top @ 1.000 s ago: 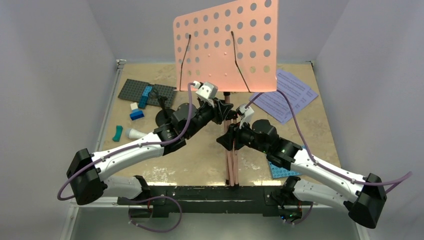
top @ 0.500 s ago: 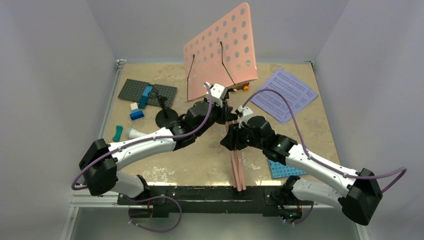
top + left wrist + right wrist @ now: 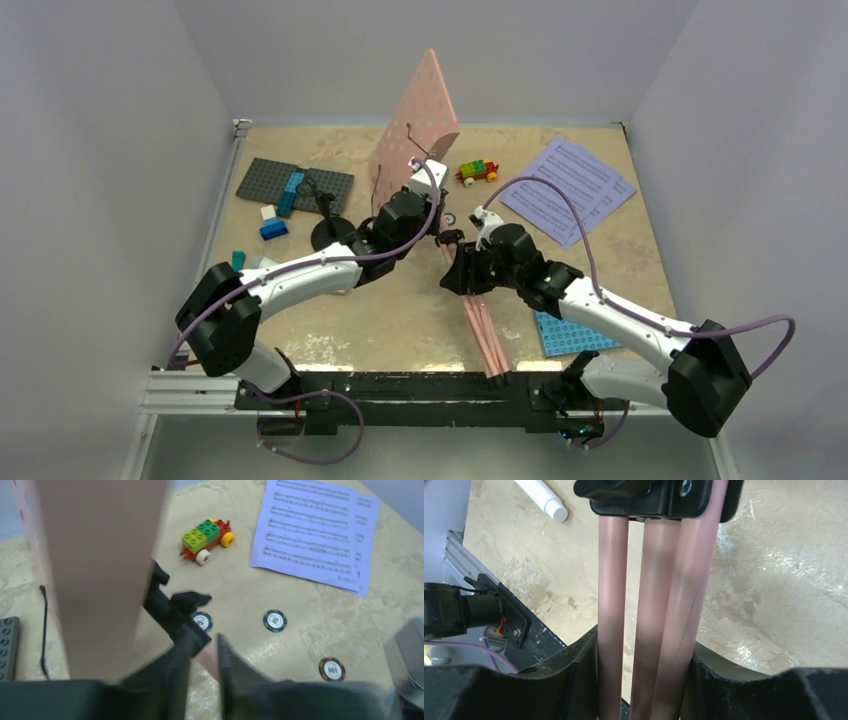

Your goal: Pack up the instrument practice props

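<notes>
We are holding the pink music stand with both arms.
The right gripper is clenching the folded legs, whose long axis is running toward the near edge of the worktop; the left gripper is grasping the stem, nearer the far edge.

Lab test cell: plain grey walls, aluminium rail

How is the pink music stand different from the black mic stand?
The pink music stand is big, the black mic stand small and thin. The pink one is tilted, legs folded, held in both arms' jaws; the black one stands free on its round base. Both have thin poles.
</notes>
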Tool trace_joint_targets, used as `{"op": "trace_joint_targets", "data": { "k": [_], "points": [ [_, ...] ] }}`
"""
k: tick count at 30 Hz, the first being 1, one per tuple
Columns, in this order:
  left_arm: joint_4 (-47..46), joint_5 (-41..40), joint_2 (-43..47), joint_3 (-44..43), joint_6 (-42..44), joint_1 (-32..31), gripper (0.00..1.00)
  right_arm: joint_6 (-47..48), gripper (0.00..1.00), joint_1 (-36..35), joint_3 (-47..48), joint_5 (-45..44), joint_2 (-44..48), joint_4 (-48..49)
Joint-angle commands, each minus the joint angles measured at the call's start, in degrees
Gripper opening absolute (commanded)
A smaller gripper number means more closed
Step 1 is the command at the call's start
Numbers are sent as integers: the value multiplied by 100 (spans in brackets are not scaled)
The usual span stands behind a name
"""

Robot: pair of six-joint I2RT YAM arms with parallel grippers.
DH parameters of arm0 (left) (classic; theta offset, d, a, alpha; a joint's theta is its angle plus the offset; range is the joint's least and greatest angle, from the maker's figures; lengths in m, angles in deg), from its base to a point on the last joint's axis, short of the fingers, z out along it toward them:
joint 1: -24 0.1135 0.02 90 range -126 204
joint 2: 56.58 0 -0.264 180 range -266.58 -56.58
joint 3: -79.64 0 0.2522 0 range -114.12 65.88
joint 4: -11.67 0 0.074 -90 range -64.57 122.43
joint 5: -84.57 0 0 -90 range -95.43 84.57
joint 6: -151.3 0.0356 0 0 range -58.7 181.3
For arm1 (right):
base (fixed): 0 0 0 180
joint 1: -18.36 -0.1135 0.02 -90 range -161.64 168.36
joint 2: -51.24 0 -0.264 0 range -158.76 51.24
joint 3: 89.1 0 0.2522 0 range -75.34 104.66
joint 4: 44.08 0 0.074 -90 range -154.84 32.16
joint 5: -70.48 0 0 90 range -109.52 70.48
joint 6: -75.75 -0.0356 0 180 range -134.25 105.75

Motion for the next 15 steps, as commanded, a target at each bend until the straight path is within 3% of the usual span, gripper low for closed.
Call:
{"op": "trace_joint_targets", "data": {
  "k": [1,8,15],
  "points": [
    [-412,-232,-108,-210,508,224,0,387,0,-60,471,902,140,1588],
    [-566,-118,-278,-141,482,308,0,285,0,23,348,949,-30,1835],
    [-907,81,-565,-144,534,361,0,163,0,51,71,310,120,1981]
  ]
}}
